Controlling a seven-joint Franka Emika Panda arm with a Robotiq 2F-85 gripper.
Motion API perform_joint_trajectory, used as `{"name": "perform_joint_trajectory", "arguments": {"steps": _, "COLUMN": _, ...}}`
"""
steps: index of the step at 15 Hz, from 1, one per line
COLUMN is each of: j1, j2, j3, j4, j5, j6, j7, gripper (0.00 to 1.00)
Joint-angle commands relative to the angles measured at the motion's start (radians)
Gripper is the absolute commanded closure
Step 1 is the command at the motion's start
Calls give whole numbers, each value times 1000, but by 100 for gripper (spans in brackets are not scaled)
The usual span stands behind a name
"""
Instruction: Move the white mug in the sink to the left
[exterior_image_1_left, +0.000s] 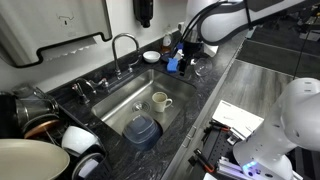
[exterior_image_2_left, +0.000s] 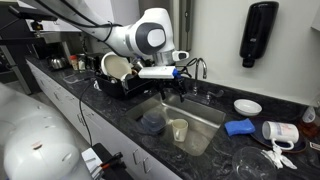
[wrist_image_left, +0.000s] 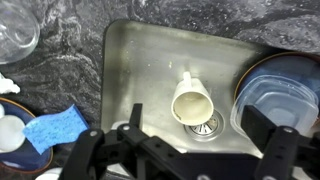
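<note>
**Mug nearly under my open jaws, handle turned away from me**

My gripper (wrist_image_left: 180, 152) is spread wide and holds nothing; its fingers (wrist_image_left: 88, 150) frame the lower edge of the wrist view with only air between them; I hang above the sink (wrist_image_left: 140, 70) and touch nothing, and in an exterior view I am clearly well above the basin floor

The white mug (wrist_image_left: 192, 100) stands upright on that floor, mouth up and empty, just beside the drain (wrist_image_left: 207, 125); it lies almost under the gap between my fingers, a little ahead of it toward the top of the wrist view; its handle (wrist_image_left: 186, 78) points away from me, toward the far wall of the basin, so it runs across the line on which my jaws close; I judge that my fingers would meet the round body on its two bare flanks, with the handle out of the way

The blue-grey container (wrist_image_left: 278, 95) sits near the mug on the right of the wrist view, apart from it as far as I can tell; on the other side is bare steel, which I take to be where the mug should go; the tight spot is the gap between mug and container, where one finger must come down; the blue sponge (wrist_image_left: 55, 128) on the counter plays no part; the mug is not yet grasped, so what I need is a short nudge forward and a straight descent
</note>
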Motion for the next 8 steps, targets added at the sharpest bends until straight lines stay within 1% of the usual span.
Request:
{"name": "perform_joint_trajectory", "arguments": {"steps": 1, "j1": 12, "j2": 57, "j3": -17, "j4": -39, "j5": -46, "j6": 145, "j7": -151, "gripper": 0}}
{"name": "perform_joint_trajectory", "arguments": {"steps": 5, "j1": 39, "j2": 132, "j3": -71, "j4": -75, "j5": -15, "j6": 323, "j7": -369, "gripper": 0}}
{"name": "perform_joint_trajectory", "arguments": {"steps": 7, "j1": 45, "j2": 192, "j3": -99, "j4": -74, "j5": -5, "j6": 395, "j7": -459, "gripper": 0}}
{"name": "perform_joint_trajectory", "arguments": {"steps": 8, "j1": 52, "j2": 224, "j3": -117, "j4": -69, "j5": 18, "j6": 422, "j7": -508, "gripper": 0}}
